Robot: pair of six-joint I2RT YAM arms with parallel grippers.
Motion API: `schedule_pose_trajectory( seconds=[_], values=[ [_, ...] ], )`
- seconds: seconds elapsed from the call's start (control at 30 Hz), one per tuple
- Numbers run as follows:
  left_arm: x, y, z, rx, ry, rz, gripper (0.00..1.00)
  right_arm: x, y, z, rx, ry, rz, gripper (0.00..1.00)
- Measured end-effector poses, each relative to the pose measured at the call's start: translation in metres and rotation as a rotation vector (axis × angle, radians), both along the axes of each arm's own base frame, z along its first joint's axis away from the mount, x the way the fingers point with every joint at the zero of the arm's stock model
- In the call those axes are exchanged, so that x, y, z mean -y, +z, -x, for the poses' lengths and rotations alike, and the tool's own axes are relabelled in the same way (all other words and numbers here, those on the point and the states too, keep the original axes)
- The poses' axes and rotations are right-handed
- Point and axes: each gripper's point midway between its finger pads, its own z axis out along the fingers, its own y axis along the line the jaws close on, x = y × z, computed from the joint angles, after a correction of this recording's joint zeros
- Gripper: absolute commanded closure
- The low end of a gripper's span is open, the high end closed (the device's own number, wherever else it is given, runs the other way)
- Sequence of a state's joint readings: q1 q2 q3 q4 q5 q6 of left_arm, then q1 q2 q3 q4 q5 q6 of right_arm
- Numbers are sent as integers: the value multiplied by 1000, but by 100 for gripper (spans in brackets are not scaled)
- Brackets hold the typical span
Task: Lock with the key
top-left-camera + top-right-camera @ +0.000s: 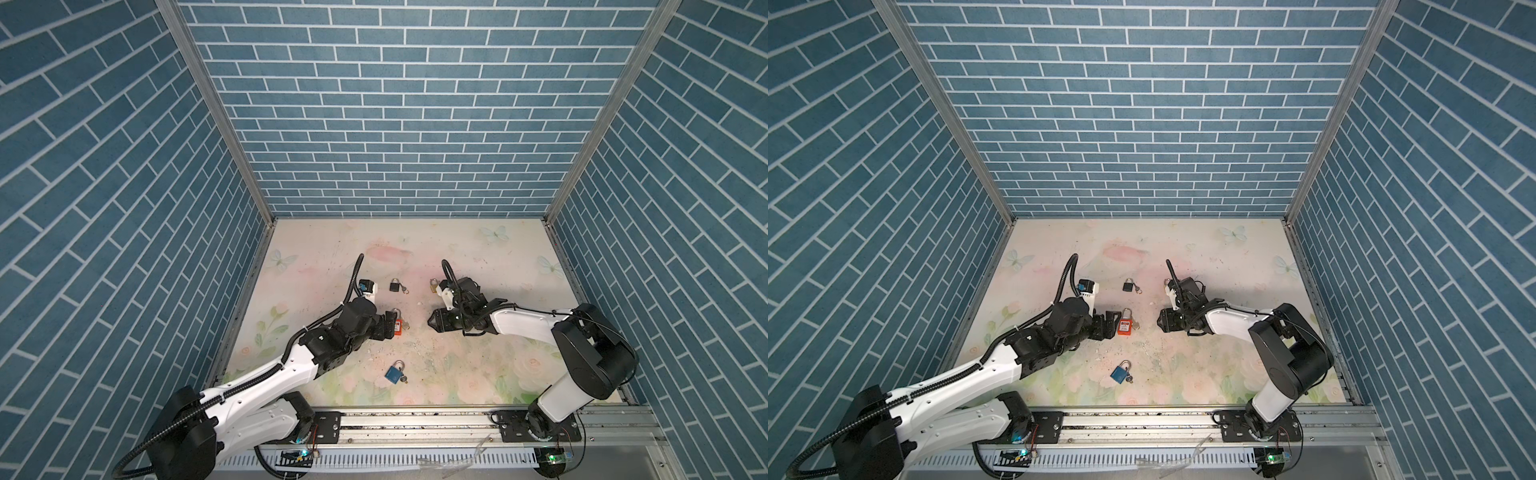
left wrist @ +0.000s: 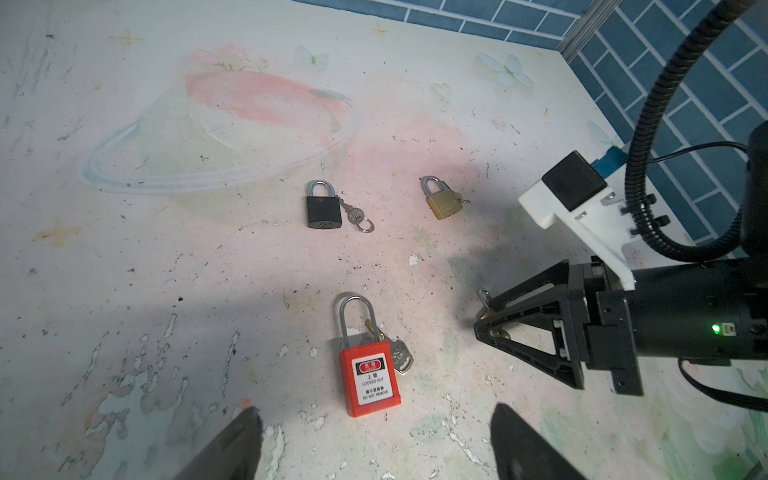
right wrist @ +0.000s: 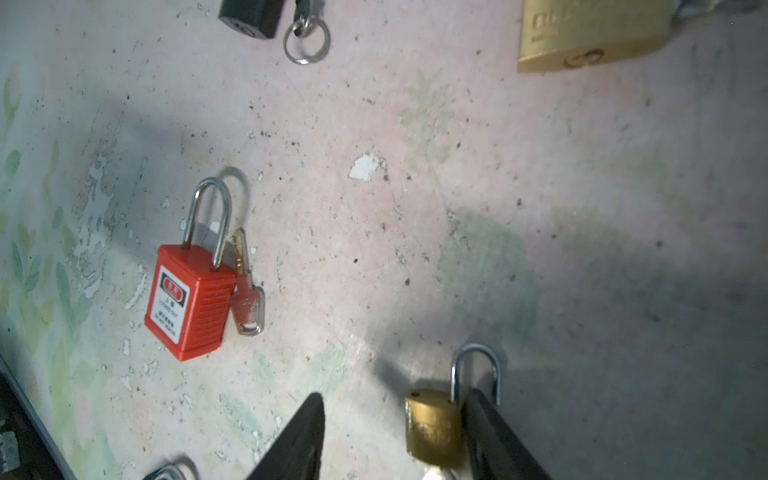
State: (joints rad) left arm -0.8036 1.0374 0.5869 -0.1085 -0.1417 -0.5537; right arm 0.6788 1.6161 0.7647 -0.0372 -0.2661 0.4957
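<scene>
The small brass padlock sits between the right fingers, to the right of the red padlock and apart from it. Those fingers are partly open: one touches the brass body and the other stands clear of it, so nothing is clamped yet. One leg of its shackle enters the body. The other leg shows beside the finger, outside the body, so the shackle is open.

The step in hand looks like securing this lock by its body. It lies off-centre, so closing the fingers will probably slide it across the counter. A slow close should let both faces seat flat, and the fingers should stay off the shackle and the keyway end.

The red padlock lies flat with its key touching its right flank. The left fingers are spread wide and empty, one on each side of its base. They are well placed to pick up that key or steady that body. The key lies flat against the red body and may need nudging away from it first.

The black padlock lies behind the red one. The larger brass padlock lies behind it and to the right. The blue padlock lies in front of it. All three are well clear.
</scene>
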Motion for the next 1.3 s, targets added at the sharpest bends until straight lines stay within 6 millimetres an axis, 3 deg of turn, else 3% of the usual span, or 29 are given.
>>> schedule_pose_trajectory(
  seconds=[0.2, 0.37, 0.53, 0.73, 0.9, 1.3],
  values=[
    [4, 6, -2, 10, 2, -6, 13, 1, 15, 0, 19, -34, -28, 45],
    [8, 10, -2, 11, 8, -29, 13, 9, 55, -5, 122, -84, -68, 44],
    [22, 12, -3, 0, 22, -68, 17, 34, 93, -11, 259, -173, -86, 44],
    [49, 15, -7, -41, 78, -93, 21, 86, 83, -15, 293, -374, -7, 44],
    [79, -1, -10, -160, 165, -77, 23, 125, 67, -11, 297, -531, 57, 45],
    [157, -54, -16, -441, 347, -152, 28, 170, 75, 0, 398, -722, 41, 47]
  ],
)
